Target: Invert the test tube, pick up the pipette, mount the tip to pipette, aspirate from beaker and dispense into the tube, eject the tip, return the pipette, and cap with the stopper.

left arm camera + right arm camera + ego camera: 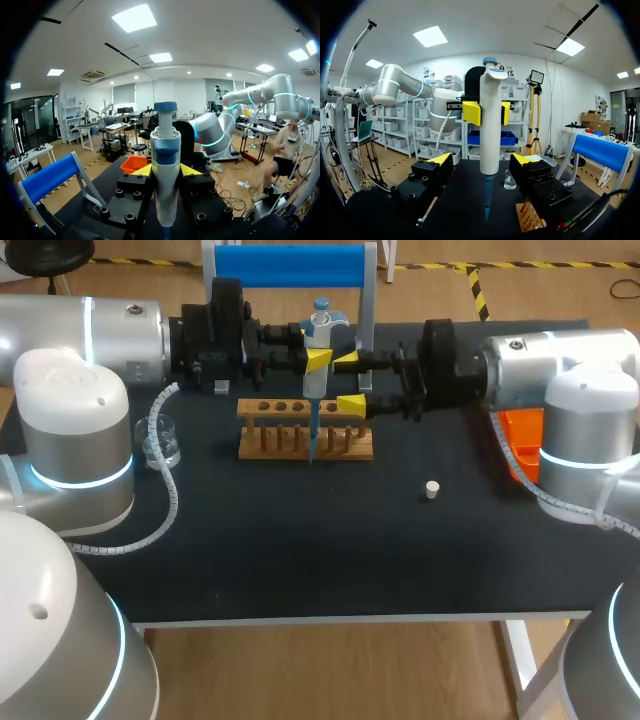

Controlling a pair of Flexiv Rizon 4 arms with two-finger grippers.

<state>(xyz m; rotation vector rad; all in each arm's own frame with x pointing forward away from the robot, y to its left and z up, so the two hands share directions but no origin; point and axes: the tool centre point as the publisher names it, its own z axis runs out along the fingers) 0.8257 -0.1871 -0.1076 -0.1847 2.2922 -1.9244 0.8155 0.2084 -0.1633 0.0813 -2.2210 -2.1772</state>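
Our left claw [316, 356] is clamped on the pipette [314, 388], which stands upright at upper centre, tip down over the rack [262, 443]. Our right claw [350, 382], fingers apart, waits just right of it.

Left arm [120, 335] and right arm [560, 360] face each other, level — left tool [316, 364] clamped, right tool [349, 382] spread.

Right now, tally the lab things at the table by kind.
Pipette: 1
Beaker: 1
Stopper: 1
Wooden rack: 1
Orange box: 1
Blue stand: 1
Total: 6
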